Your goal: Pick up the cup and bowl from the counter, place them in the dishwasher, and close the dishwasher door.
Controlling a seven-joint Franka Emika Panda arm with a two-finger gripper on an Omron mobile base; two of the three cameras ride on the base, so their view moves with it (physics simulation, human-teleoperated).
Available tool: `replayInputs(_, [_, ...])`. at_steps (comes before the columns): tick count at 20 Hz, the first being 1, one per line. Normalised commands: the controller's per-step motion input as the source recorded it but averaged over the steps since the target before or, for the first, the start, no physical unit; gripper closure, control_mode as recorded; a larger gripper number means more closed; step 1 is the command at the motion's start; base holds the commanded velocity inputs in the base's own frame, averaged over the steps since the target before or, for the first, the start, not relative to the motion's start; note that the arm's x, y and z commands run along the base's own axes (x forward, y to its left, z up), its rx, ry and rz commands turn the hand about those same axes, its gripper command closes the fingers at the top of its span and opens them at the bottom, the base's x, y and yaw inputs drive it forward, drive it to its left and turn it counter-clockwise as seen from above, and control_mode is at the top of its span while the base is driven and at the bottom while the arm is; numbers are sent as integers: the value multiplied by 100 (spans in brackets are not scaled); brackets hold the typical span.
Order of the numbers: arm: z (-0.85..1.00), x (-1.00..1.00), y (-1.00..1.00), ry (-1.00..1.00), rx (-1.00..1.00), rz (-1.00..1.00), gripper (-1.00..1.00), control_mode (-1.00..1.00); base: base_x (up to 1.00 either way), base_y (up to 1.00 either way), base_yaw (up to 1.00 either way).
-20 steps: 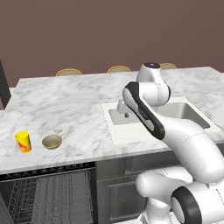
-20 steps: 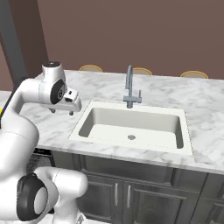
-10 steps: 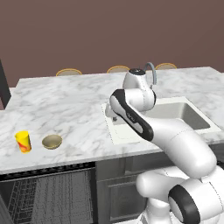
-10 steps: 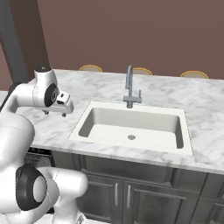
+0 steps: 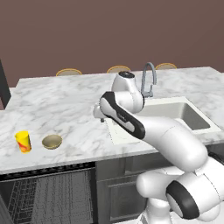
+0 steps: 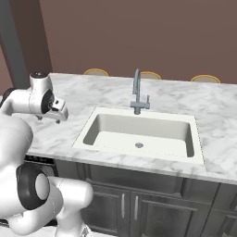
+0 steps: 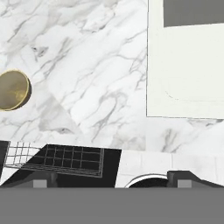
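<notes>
gripper [image 5: 101,117]: I've got it hanging over the counter [image 5: 65,105] just left of the sink [image 5: 175,114] – jaws spread wide, nothing in them
cup [image 5: 23,141]: upright near the counter's front left edge, well apart from my gripper
bowl [image 5: 52,141]: just right of the cup, not touching it – sits at the left edge of my hand view too
dishwasher [image 5: 48,192]: under the counter below both, racks showing, so I'd call it open
</notes>
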Motion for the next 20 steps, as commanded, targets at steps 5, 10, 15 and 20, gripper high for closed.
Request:
replayInputs(5, [-5,0,57,0,3,0,-100,-100,0,0,0])
replayInputs(10, [-6,0,67,0,0,0,-100,-100,0,0,0])
replayInputs(15, [-1,0,62,0,0,0,-100,-100,0,0,0])
replayInputs(20, [-1,0,59,0,0,0,-100,-100,0,0,0])
